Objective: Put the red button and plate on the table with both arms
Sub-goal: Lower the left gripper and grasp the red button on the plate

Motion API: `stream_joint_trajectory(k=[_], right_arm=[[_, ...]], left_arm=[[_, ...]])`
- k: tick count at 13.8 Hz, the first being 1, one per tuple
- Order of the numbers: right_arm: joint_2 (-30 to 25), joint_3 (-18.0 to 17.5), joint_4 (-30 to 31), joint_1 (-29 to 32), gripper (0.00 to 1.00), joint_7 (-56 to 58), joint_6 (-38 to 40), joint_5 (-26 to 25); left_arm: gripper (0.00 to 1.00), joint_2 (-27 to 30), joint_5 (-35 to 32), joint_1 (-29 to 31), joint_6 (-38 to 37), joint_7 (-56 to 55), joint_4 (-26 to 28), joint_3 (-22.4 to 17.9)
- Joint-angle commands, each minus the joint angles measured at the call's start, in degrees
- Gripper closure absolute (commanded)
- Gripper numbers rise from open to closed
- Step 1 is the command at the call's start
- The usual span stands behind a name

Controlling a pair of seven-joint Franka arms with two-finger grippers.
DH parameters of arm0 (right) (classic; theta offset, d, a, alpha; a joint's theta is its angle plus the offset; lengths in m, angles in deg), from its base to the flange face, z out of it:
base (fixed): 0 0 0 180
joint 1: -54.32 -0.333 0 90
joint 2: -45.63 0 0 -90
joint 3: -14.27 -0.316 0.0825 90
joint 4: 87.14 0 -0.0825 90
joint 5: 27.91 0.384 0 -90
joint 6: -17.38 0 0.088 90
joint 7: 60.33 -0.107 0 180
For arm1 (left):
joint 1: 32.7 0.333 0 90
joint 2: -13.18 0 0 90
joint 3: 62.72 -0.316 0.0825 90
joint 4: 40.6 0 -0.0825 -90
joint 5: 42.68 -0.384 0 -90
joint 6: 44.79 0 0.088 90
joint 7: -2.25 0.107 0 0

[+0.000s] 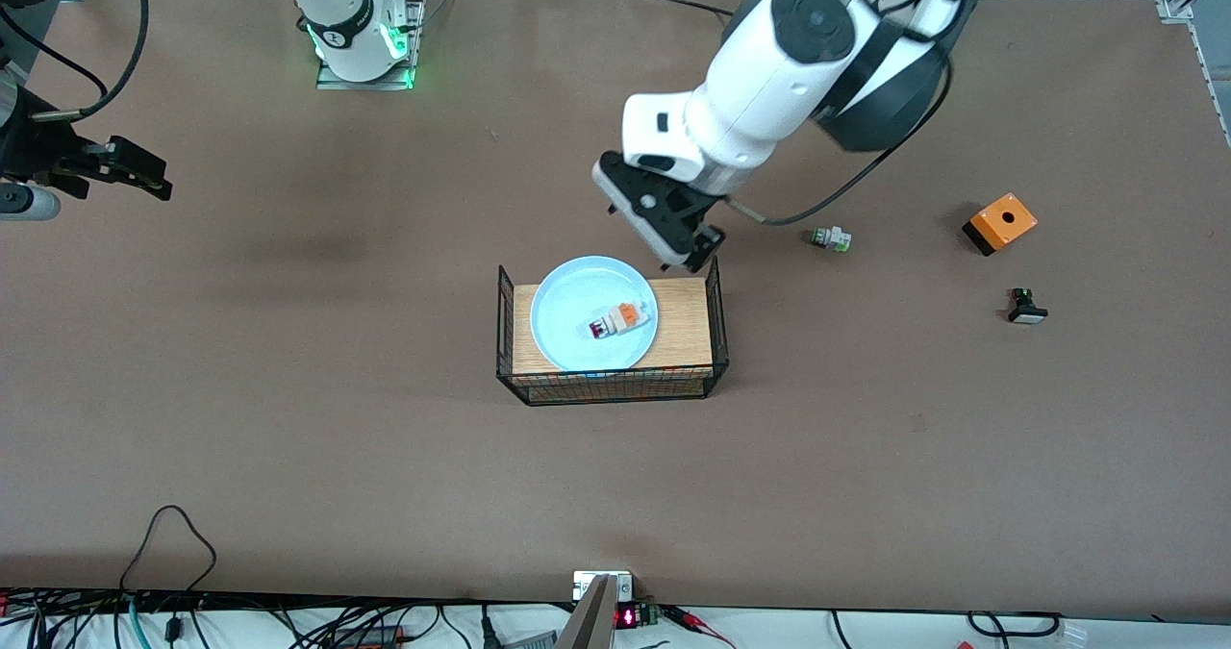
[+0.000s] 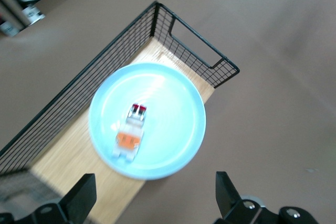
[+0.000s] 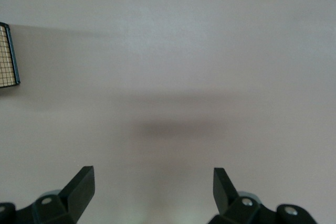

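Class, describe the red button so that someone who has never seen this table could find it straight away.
Start at the wire basket in the middle of the table; on its wooden board sits a pale blue plate. The red button lies on that plate. Unlike the green-tipped part and the black-and-white part out on the tabletop, it has an orange middle and a dark red tip.
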State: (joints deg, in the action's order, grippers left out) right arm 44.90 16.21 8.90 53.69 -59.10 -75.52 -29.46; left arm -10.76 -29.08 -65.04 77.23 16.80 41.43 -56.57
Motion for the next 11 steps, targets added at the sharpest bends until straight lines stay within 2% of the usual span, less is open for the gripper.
stream_joint_trajectory(k=[1, 3, 5, 8, 11], right_arm=[[-0.94, -0.10, 1.07, 0.02, 0.00, 0.44, -1.14, 1.02], [-1.12, -0.10, 1.51, 0.02, 0.00, 0.44, -1.41, 1.02], [-1.56, -0.10, 1.69, 0.02, 0.00, 0.53, -1.32, 0.94], [-1.30, 0.08, 1.52, 0.20, 0.00, 0.80, -1.41, 0.94], [-0.94, 0.08, 1.16, 0.28, 0.00, 1.06, -1.32, 0.67]], left_arm=[[0.00, -5.66, -3.03, -3.42, 5.31, 2.76, -2.23, -0.87], [0.00, -8.56, -10.15, -3.95, 8.04, 2.76, -2.32, -0.87], [0.00, -10.33, -11.23, -3.95, 9.89, 3.03, -2.14, -0.96], [0.00, -12.79, -16.49, -3.52, 13.66, 4.17, -2.05, -1.05], [0.00, -14.73, -16.59, -3.51, 16.40, 4.26, -2.05, -0.96]])
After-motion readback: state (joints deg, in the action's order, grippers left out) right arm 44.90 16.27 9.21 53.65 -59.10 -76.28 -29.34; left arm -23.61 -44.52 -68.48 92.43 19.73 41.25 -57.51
